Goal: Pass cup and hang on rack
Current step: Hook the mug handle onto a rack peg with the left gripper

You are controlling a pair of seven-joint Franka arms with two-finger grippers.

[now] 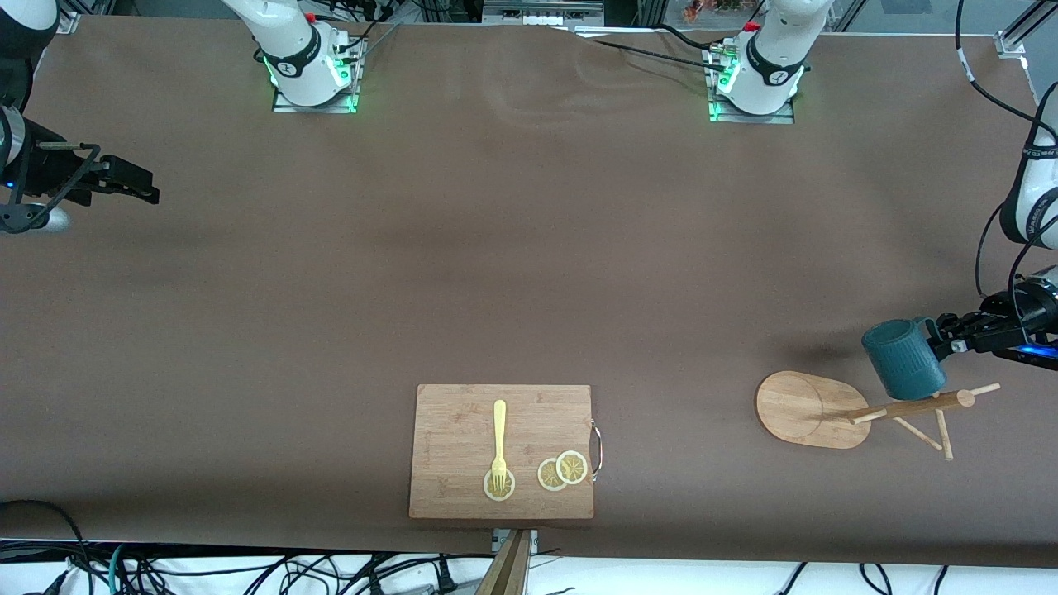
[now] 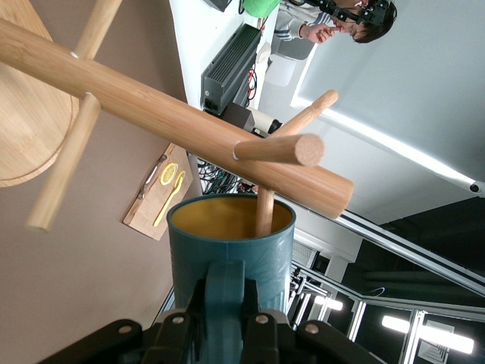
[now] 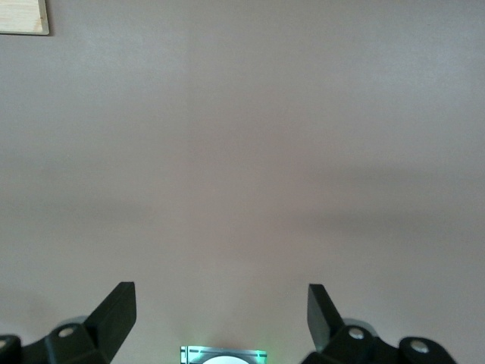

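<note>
My left gripper (image 1: 938,340) is shut on the small handle of the dark teal cup (image 1: 903,359) and holds it in the air over the rack (image 1: 905,407), close to the top of its pole. The rack is a light wooden mug tree with an oval base (image 1: 800,409) and thin angled pegs, at the left arm's end of the table. In the left wrist view the gripper (image 2: 225,303) clamps the handle, the cup (image 2: 227,254) shows its yellowish inside, and a thin peg (image 2: 265,212) reaches into its mouth. My right gripper (image 1: 145,192) is open and empty and waits over the right arm's end of the table; it also shows in the right wrist view (image 3: 221,303).
A rectangular wooden cutting board (image 1: 463,421) lies near the front edge at the middle, with a yellow fork (image 1: 498,438) and lemon slices (image 1: 562,471) on it. The board also shows in the left wrist view (image 2: 144,212). Both arm bases stand along the table's back edge.
</note>
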